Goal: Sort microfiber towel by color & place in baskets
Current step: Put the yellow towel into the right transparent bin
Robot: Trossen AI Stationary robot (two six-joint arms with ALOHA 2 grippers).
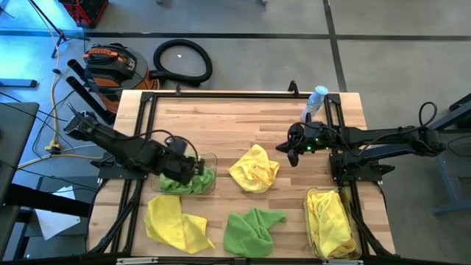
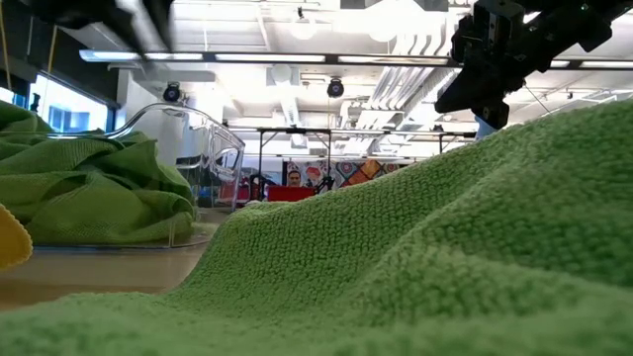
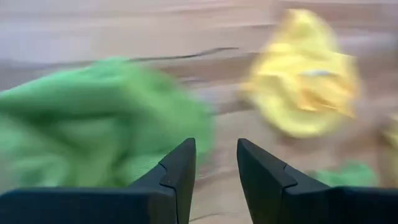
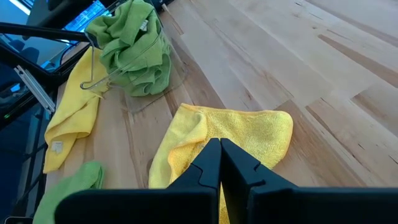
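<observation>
1. On the left, the left arm's tool (image 1: 193, 168) hovers over a shallow clear plastic rectangular bin (image 1: 213, 157) heaped with crumpled bright green microfiber cloths (image 1: 188, 181). Its two dark fingers (image 3: 177, 177) stand apart with nothing between them, which suggests a green cloth has just been dropped here, making this the green bin.
2. In front of that bin, near the table's front edge, a loose bright yellow cloth (image 1: 175, 223) lies spread out, not yet sorted.
3. At the centre front, a loose bright green cloth (image 1: 252, 230) lies bunched; it likely belongs in the left bin.
4. Just behind it, mid-table, a crumpled bright yellow cloth (image 1: 255, 168) waits. The right arm's tool (image 1: 292, 147) hangs just beside and above it, fingers pressed shut and empty, seemingly poised to take this cloth next.
5. At the front right, a second clear plastic bin (image 1: 312, 197) holds only yellow cloths (image 1: 330, 221), so it serves as the yellow bin.
6. At the back right corner stands a clear plastic water bottle (image 1: 316, 101), apart from the sorting.
7. The surface is a pale wooden plank table (image 1: 243, 118) with black metal frames (image 1: 140, 191) along both sides.
8. Beyond it is a grey concrete floor with a coiled black hose (image 1: 182, 60) and an orange-and-black machine (image 1: 109, 62); the level view shows a bright workshop ceiling.
</observation>
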